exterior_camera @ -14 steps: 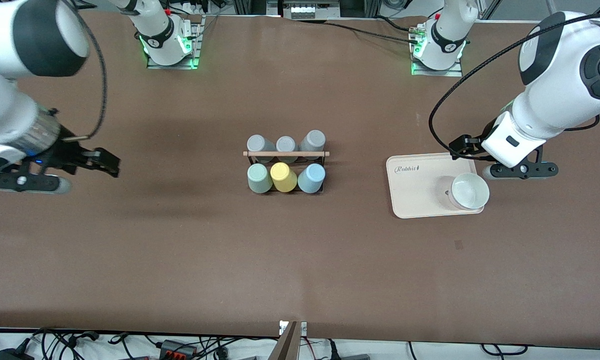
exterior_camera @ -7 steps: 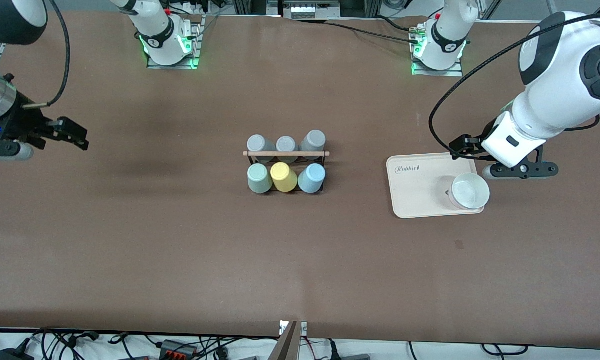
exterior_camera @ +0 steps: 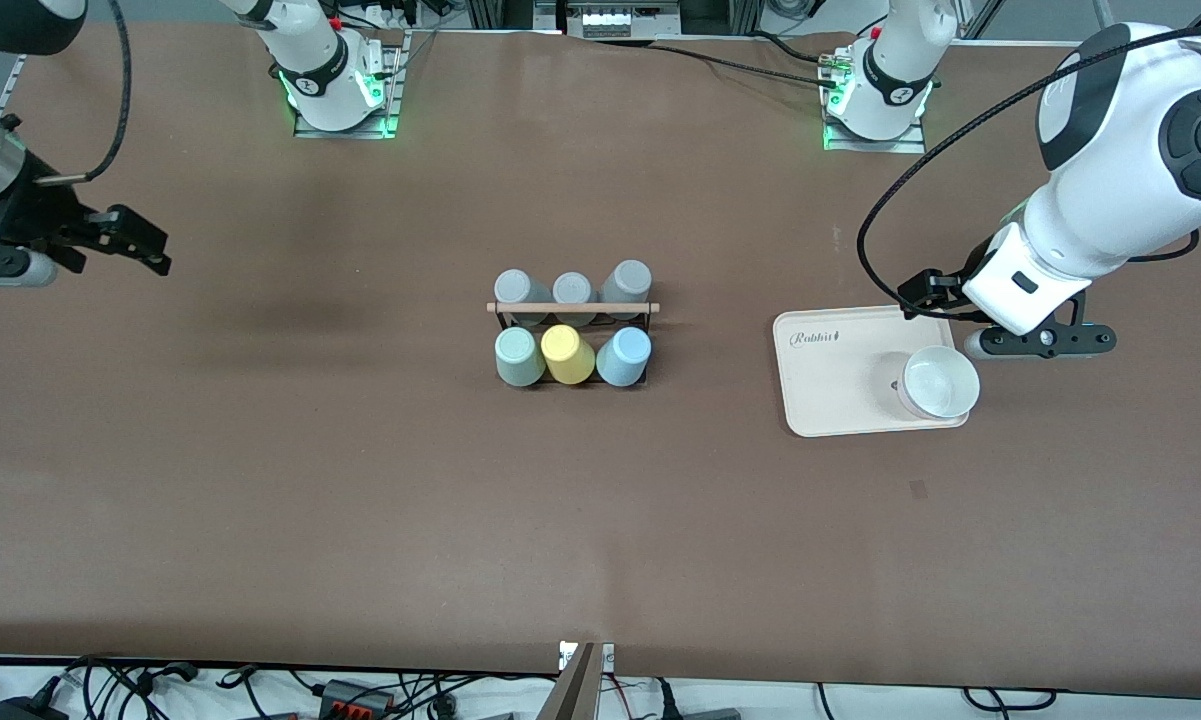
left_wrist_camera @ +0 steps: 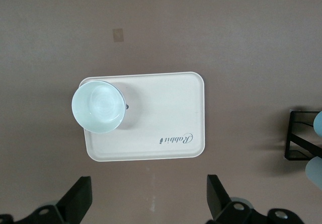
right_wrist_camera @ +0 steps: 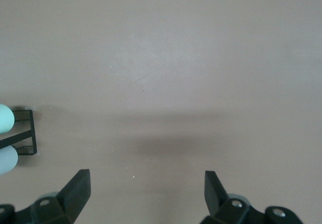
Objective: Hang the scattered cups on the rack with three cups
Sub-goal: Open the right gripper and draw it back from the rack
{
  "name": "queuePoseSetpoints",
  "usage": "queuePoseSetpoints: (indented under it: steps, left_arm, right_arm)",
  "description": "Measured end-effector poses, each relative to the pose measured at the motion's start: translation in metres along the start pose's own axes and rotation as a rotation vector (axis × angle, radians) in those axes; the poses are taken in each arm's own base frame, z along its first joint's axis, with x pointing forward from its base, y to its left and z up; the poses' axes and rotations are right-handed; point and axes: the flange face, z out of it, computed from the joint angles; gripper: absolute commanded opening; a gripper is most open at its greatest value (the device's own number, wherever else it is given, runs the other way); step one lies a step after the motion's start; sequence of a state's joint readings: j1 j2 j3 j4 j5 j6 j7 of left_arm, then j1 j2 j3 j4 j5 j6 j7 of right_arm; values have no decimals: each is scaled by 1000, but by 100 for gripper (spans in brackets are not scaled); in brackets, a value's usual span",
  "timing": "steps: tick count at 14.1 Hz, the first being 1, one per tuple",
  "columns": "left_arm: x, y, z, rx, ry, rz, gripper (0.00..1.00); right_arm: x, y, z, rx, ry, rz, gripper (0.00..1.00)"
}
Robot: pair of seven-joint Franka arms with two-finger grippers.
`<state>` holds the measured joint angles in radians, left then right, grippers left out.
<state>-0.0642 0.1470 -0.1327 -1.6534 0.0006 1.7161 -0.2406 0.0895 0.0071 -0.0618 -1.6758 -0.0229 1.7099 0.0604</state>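
**Rack full, both arms clear**

One brown counter (exterior_camera: 360, 480). Two arms wait: right tool (exterior_camera: 145, 245), upper left of the frame, fingers apart and empty; left tool (exterior_camera: 925, 300) gapes over the one tray (exterior_camera: 820, 400) and its one bowl (exterior_camera: 940, 382). One rack (exterior_camera: 572, 308) at centre: six cups inverted, mint (exterior_camera: 517, 355) and blue (exterior_camera: 625, 355) flanking yellow (exterior_camera: 566, 353), apparently to drain.

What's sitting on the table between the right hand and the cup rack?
Nothing. In the front view only bare brown table runs from the right hand, open over its end of the table, to the rack; the right wrist view shows that too.
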Motion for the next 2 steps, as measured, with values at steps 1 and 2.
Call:
queuePoseSetpoints:
  steps: [1,2]
  left_arm:
    - [0,0,0,0,0,0,100]
    - [0,0,0,0,0,1,100]
  right_arm:
    - [3,0,0,-1,-2,1,100]
    - [6,0,0,-1,-3,1,100]
